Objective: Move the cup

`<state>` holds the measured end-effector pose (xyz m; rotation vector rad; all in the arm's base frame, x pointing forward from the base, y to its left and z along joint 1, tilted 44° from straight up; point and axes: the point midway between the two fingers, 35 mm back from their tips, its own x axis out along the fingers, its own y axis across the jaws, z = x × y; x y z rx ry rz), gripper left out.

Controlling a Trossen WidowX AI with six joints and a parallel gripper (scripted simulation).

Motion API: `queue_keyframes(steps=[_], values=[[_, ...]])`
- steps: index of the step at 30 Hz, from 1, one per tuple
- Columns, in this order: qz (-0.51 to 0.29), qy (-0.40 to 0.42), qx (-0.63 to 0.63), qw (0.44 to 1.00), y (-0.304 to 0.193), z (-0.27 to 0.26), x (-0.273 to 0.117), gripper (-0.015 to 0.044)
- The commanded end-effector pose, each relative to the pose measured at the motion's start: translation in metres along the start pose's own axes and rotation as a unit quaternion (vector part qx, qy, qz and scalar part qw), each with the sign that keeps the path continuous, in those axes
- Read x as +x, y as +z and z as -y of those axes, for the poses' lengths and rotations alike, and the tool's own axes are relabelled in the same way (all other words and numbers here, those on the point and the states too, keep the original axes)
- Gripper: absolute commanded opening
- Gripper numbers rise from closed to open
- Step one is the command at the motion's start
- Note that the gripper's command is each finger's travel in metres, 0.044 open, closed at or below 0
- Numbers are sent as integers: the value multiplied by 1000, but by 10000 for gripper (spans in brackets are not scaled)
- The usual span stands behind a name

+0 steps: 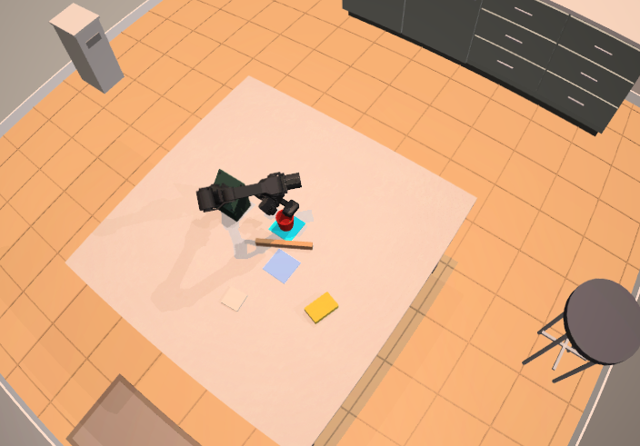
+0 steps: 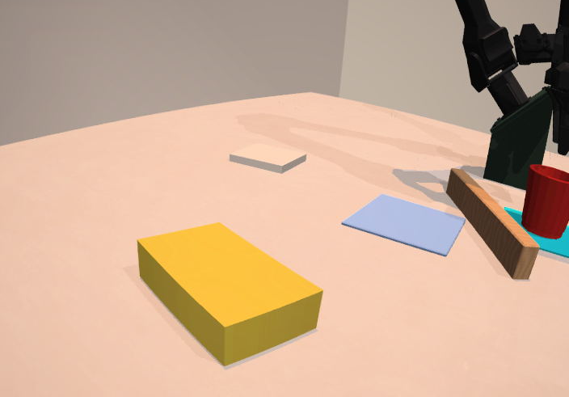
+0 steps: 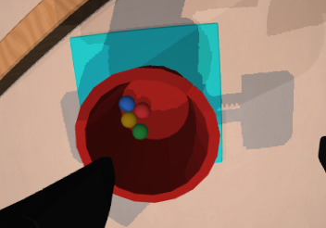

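end effector (image 3: pixel 204 190): opened wide, nothing gripped | cup (image 3: pixel 148 133): placed upright on cyan pad (image 3: pixel 93 54) | marbles (image 3: pixel 135 119): kept inside | writing: none readable

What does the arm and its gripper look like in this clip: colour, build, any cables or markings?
The arm is matte black throughout, built of blocky, angular link housings with chunky joints. It rises from a dark green box-shaped base. The gripper has plain black fingers that taper to wedge-like tips. No cables, labels or coloured markings are visible in any view.

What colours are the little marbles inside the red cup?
Blue, red, yellow and green marbles, seen best in the wrist view.
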<state>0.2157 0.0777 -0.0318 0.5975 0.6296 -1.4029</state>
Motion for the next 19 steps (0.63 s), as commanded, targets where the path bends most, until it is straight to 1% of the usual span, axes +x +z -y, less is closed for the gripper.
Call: queue_keyframes(steps=[1,10,19], values=[[-6,3,6,1000,-1,-3,-16,440],[-8,3,9,1000,-1,-1,-52,440],[-5,4,4,1000,-1,0,-50,440]])
